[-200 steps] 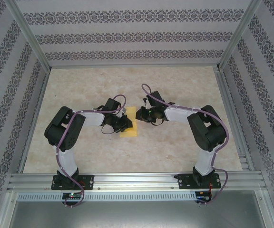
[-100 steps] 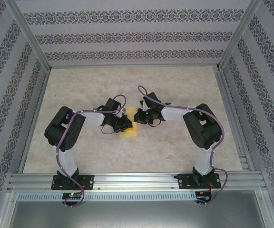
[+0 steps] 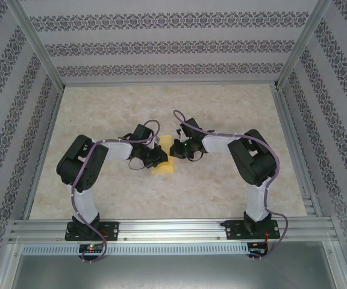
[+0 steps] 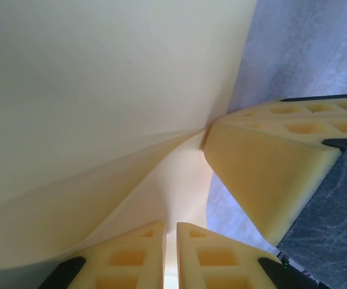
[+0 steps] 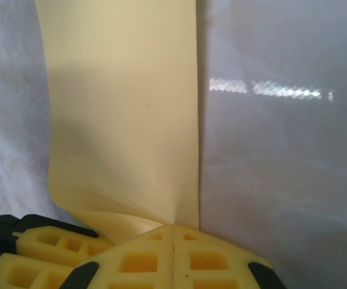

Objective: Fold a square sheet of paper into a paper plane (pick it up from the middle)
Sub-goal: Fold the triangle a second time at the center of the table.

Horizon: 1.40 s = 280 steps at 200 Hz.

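**Sheet of paper** [image 3: 163,166]: yellow, matte. It lies mid-table [image 3: 221,108], directly between the two claws, and looks like a narrow strip from above. Most of it rests flat, and it bows upward where it is gripped.

**Left claw** [image 4: 170,235]: the pads are closed to a thin slit, with a raised fold of the sheet just ahead of them. The paper fans out ahead of it.

**Right claw** [image 5: 173,232]: the pads are pressed fully together and clamp the sheet at its near edge. One straight side of the sheet runs away from the claw along the table.

**Spacing:** the claws sit just beside each other on the same end of the sheet.
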Each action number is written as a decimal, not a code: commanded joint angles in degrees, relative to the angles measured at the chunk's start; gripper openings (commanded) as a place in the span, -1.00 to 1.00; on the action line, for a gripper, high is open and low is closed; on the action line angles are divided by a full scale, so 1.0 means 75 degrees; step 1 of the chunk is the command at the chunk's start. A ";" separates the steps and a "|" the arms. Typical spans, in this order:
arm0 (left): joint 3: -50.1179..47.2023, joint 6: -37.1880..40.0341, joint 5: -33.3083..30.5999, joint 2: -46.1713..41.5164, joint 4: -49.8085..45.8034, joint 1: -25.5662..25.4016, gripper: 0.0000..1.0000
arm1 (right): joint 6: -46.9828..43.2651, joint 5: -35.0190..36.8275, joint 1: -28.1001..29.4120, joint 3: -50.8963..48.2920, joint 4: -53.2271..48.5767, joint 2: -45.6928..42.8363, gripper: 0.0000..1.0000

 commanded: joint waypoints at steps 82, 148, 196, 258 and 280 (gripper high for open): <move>0.0592 0.0730 -0.0851 -0.0113 -0.1069 0.0157 -0.67 | -0.0730 0.0715 0.0056 0.0225 -0.0926 0.0658 -0.90; 0.0333 0.0759 -0.1274 -0.0021 -0.1157 0.0337 -0.68 | -0.1125 0.1006 0.0107 0.0286 -0.1321 0.0812 -0.91; 0.0368 0.0821 -0.1324 -0.0146 -0.1226 0.0558 -0.65 | -0.1647 0.1627 0.0144 0.0322 -0.1909 0.1094 -0.93; 0.0415 0.1245 -0.1611 -0.0088 -0.1674 0.1210 -0.60 | -0.1951 0.2071 0.0177 0.0374 -0.2259 0.1255 -0.94; 0.0586 0.1415 -0.1747 -0.0062 -0.1914 0.1387 -0.59 | -0.1962 0.2152 0.0180 0.0381 -0.2303 0.1246 -0.95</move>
